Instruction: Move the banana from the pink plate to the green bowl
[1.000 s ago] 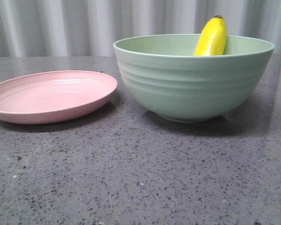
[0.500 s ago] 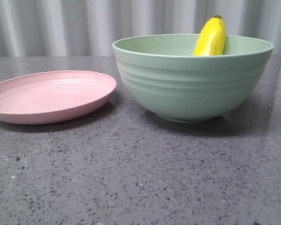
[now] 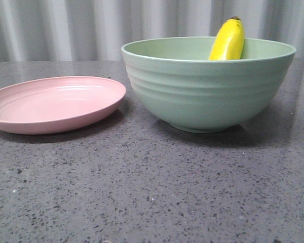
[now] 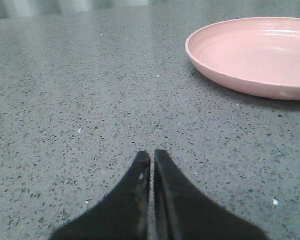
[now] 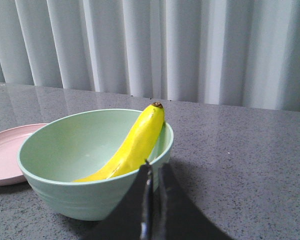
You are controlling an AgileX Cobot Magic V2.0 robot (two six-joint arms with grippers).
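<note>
Right gripper (image 5: pixel 151 170) hovering beside green bowl (image 3: pixel 207 86), fingers pressed together, holding nothing. Left gripper (image 4: pixel 151 157) likewise closed, near pink plate (image 3: pixel 53 104). Banana (image 5: pixel 132 147) leaning inside bowl, dark tip poking above rim.

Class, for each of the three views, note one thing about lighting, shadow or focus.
Front view: the green bowl casts a soft shadow on the table. Left wrist view: the left hand is dark and blurred, and the pink plate shows a highlight. Right wrist view: the banana is glossy and sharp.
</note>
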